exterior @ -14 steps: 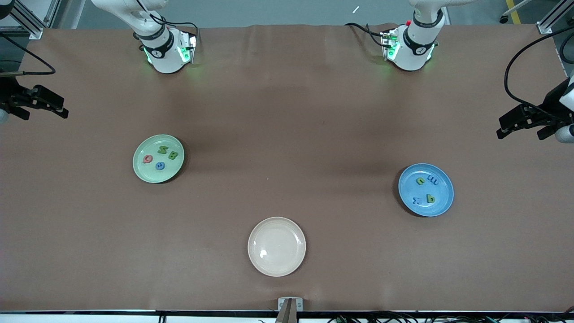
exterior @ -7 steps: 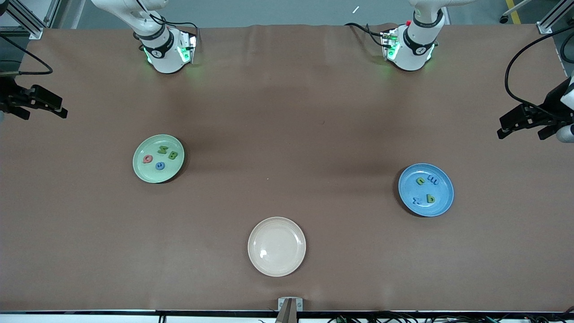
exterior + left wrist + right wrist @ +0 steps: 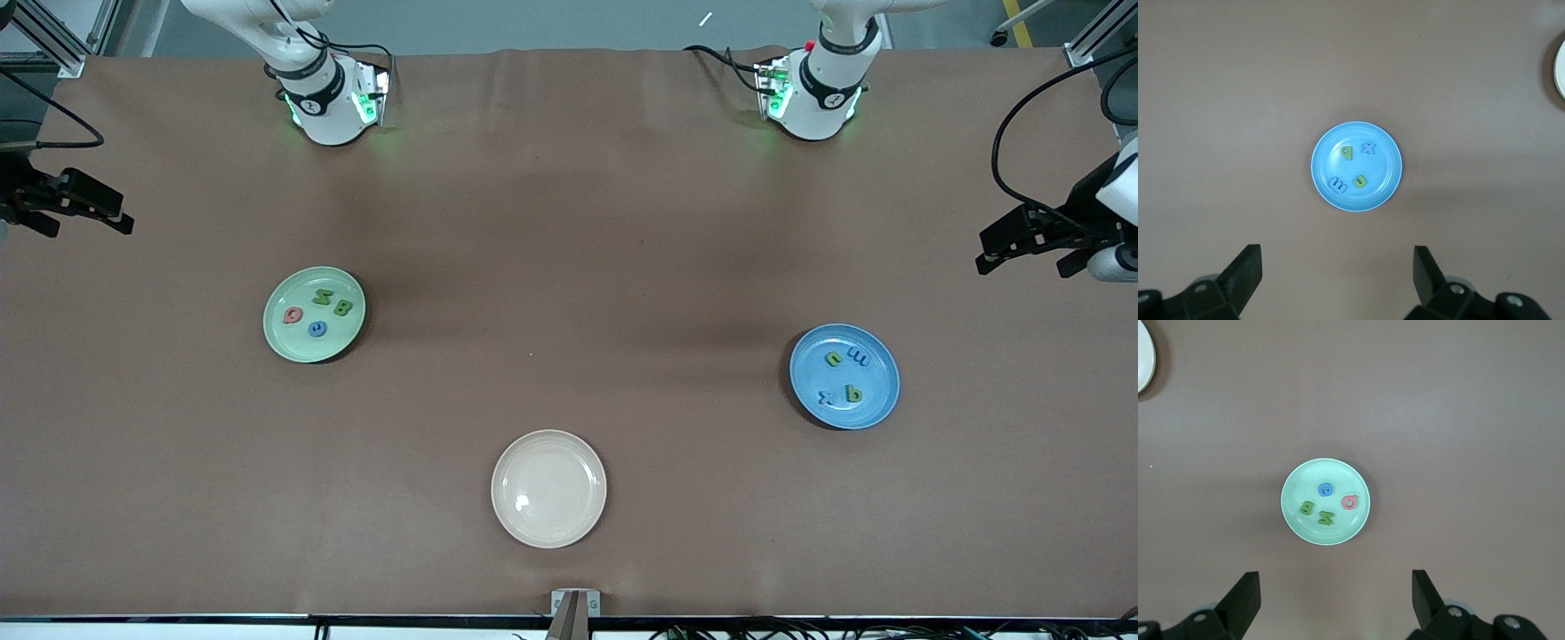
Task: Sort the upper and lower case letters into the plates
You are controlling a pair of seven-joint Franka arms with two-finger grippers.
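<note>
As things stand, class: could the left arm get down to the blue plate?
Probably yes. The left gripper hangs open at the table's edge, and nothing stands between it and the blue plate.

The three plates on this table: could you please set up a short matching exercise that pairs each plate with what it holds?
Things:
1. mint green plate
2. blue plate
3. cream-white plate

Contents:
A. nothing in it
B. four letters: two green, one red, one blue
C. four letters: two yellow-green, two blue

Pairs: 1-B, 2-C, 3-A
</note>
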